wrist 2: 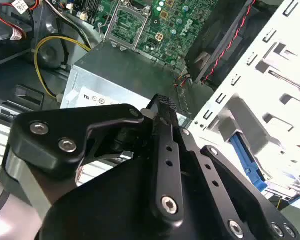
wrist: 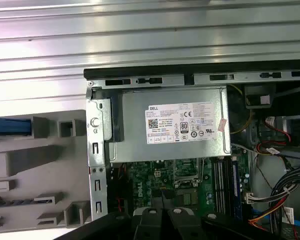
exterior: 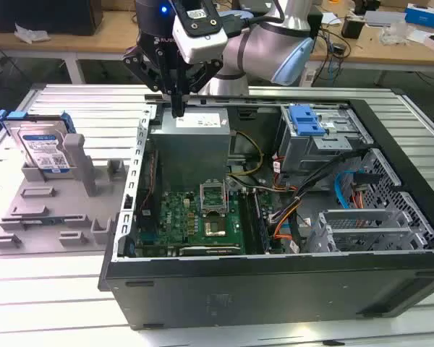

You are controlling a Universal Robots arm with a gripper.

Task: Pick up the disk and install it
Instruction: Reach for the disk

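Observation:
The disk (exterior: 45,149), a silver drive with a white-and-blue label in a blue carrier, stands on edge in a grey slotted holder (exterior: 50,210) at the exterior view's left, outside the computer case. My gripper (exterior: 177,107) hangs over the case's back left corner, above the grey power supply box (exterior: 192,137), well apart from the disk. Its fingers (wrist 2: 162,107) are pressed together with nothing between them. In the first wrist view the disk's blue carrier edge (wrist: 10,125) shows beside the case wall.
The open computer case (exterior: 275,282) lies on its side with a green motherboard (exterior: 195,217), cables and a drive cage with a blue ribbed latch (exterior: 306,119). It rests on a ribbed metal table (exterior: 58,303). Workbenches with clutter stand behind.

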